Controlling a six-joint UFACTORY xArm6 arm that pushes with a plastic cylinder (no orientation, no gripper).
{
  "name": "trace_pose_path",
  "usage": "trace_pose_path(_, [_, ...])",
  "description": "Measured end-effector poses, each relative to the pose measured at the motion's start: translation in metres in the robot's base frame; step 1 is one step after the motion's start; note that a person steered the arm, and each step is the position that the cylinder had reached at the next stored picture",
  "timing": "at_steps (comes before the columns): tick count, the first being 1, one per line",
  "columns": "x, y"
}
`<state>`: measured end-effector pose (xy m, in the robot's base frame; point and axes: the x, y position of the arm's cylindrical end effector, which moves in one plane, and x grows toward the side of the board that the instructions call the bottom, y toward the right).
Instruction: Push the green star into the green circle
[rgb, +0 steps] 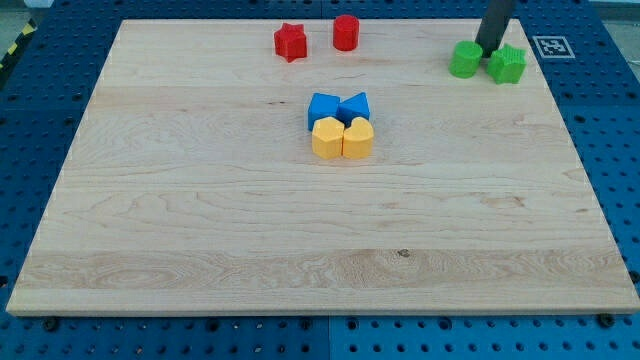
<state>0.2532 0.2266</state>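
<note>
My tip (487, 51) sits at the view's top right, down between the green circle (464, 59) on its left and the green star (507, 64) on its right, both just beside it; it is a bare rod with no jaws to open or clench. The 2 green blocks lie near each other, though whether they touch is unclear. On the wooden board (200, 220), red star (290, 42) and red cylinder (346, 32) at top centre, 2 blue blocks (338, 107) touching 2 yellow blocks (342, 138) mid-board.

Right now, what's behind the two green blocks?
Behind the green circle and green star stands the dark rod; my tip sits between them, its very end partly hidden.
</note>
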Motion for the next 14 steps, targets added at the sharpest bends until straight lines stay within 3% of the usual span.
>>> trace_pose_path(1, [-0.035, -0.012])
trace_pose_path(2, [-0.039, -0.074])
trace_pose_path(4, [0.014, -0.078])
trace_pose_path(7, [0.047, -0.078])
trace_pose_path(9, [0.022, -0.102])
trace_pose_path(11, [-0.019, -0.073])
trace_pose_path(14, [-0.011, 0.001])
